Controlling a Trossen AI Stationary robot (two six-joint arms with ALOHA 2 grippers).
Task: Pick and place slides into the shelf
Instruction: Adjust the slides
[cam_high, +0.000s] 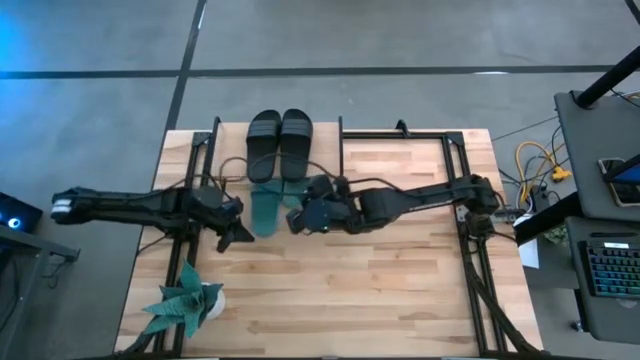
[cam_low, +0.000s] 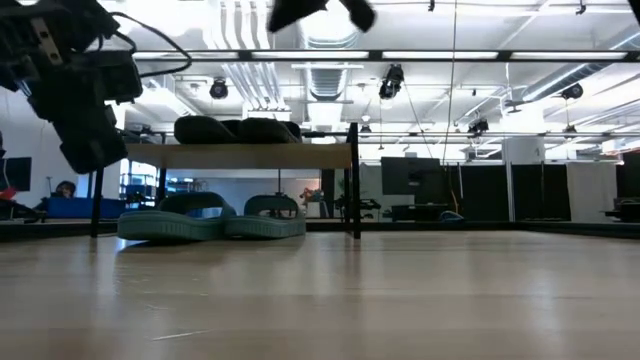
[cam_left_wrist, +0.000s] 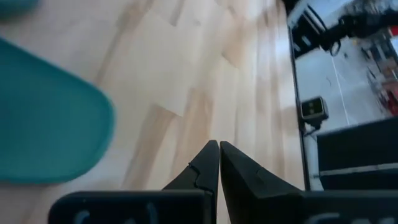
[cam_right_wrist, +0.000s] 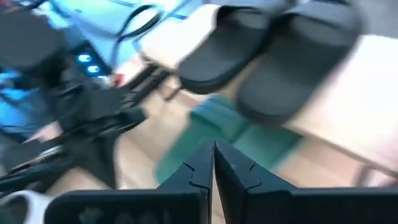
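The shelf (cam_high: 325, 150) stands at the table's far middle. The black pair of slides (cam_high: 280, 135) lies side by side on its top board (cam_low: 240, 155), also seen as the black slides (cam_right_wrist: 273, 50) in the right wrist view. The teal pair (cam_low: 210, 222) lies soles down under that board, heels sticking out toward the near edge; one teal slide (cam_high: 264, 208) shows plainly, the other (cam_high: 294, 192) partly. My left gripper (cam_high: 238, 236) is shut, just near-left of that heel (cam_left_wrist: 43, 137). My right gripper (cam_high: 298, 220) is shut, above the teal heels (cam_right_wrist: 236, 134).
A green plant (cam_high: 186, 302) stands at the table's near left corner. Black metal frames (cam_high: 470, 240) run along both sides of the table. Cables (cam_high: 232, 165) loop at the shelf's left. Bare wood (cam_high: 350, 290) fills the near half.
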